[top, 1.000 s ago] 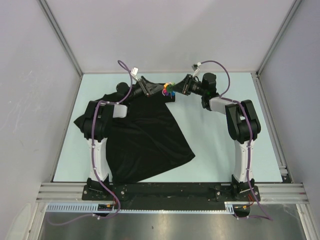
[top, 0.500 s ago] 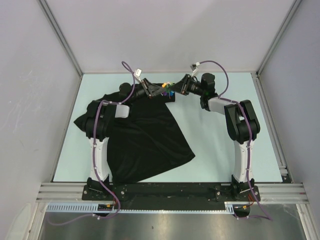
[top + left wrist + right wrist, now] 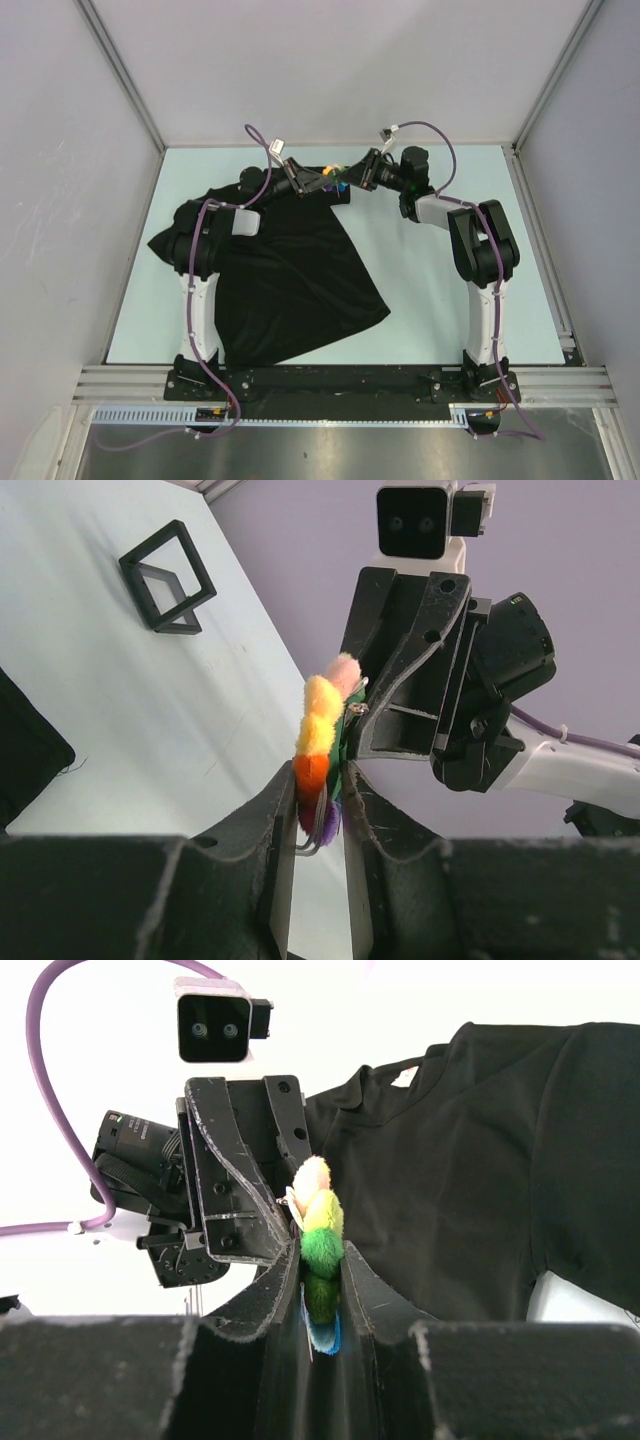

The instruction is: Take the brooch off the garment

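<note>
The left gripper (image 3: 318, 805) and right gripper (image 3: 322, 1275) are reaching inward, meeting tip to tip by the garment's (image 3: 290, 270) far right corner, both clamping the brooch (image 3: 320, 735).

Top middle is jammed, right side has room

The left gripper (image 3: 318, 790) and right gripper (image 3: 320, 1260) sit nose to nose there, with the fuzzy multicoloured brooch (image 3: 318, 735) plugging the gap. The rumpled black cotton T-shirt (image 3: 290, 270) covers left and centre. Bare pale blue tabletop (image 3: 420, 290) fills the right, and a small black square frame (image 3: 168, 575) lies upper left in the left wrist view.
</note>
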Controlling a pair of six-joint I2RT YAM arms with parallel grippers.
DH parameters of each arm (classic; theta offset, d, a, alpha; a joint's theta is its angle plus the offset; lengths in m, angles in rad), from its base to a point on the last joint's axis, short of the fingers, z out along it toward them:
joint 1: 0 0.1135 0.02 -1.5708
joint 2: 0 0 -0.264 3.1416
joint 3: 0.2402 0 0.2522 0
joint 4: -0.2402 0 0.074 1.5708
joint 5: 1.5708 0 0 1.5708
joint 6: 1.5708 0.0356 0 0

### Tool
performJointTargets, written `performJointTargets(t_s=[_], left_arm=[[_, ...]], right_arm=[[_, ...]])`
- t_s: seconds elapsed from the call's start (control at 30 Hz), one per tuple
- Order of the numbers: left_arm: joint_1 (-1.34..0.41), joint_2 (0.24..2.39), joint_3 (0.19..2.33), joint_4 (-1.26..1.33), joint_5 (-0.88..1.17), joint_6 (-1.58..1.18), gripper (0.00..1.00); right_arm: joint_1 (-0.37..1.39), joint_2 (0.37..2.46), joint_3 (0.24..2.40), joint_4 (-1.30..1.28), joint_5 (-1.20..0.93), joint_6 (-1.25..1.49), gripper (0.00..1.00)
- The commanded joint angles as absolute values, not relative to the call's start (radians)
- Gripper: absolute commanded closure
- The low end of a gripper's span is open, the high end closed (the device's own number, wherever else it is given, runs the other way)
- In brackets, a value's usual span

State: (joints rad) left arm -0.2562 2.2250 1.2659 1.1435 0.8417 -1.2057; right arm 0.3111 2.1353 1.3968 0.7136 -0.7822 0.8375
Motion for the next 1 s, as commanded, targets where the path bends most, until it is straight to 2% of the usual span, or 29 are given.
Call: performJointTargets(t_s=[0.0,0.13,0.47,0.6,0.67,0.7,0.77,0.8,0.97], left_arm=[[-0.273,2.224,1.305,1.232,0.861,-1.216,0.73],[-0.273,2.221,1.305,1.23,0.858,-1.215,0.71],[-0.275,2.23,1.308,1.262,0.856,-1.245,0.78],[-0.275,2.227,1.313,1.259,0.862,-1.253,0.9],[-0.275,2.226,1.321,1.194,0.867,-1.227,0.95],[-0.273,2.226,1.324,1.169,0.868,-1.215,1.0],[-0.272,2.227,1.33,1.102,0.864,-1.19,1.0],[-0.267,2.232,1.335,1.083,0.865,-1.186,1.0],[-0.247,2.247,1.332,1.029,0.864,-1.193,1.0]], right_arm=[[0.331,2.132,1.427,0.719,-0.772,0.824,1.0],[0.337,2.134,1.436,0.7,-0.77,0.807,1.0],[0.35,2.14,1.451,0.675,-0.775,0.789,1.0],[0.354,2.135,1.46,0.643,-0.767,0.767,1.0],[0.35,2.134,1.46,0.631,-0.765,0.765,0.91],[0.344,2.131,1.459,0.629,-0.765,0.767,0.82],[0.339,2.128,1.454,0.624,-0.762,0.769,0.75],[0.336,2.123,1.451,0.623,-0.762,0.77,0.67],[0.33,2.129,1.447,0.606,-0.749,0.776,0.49]])
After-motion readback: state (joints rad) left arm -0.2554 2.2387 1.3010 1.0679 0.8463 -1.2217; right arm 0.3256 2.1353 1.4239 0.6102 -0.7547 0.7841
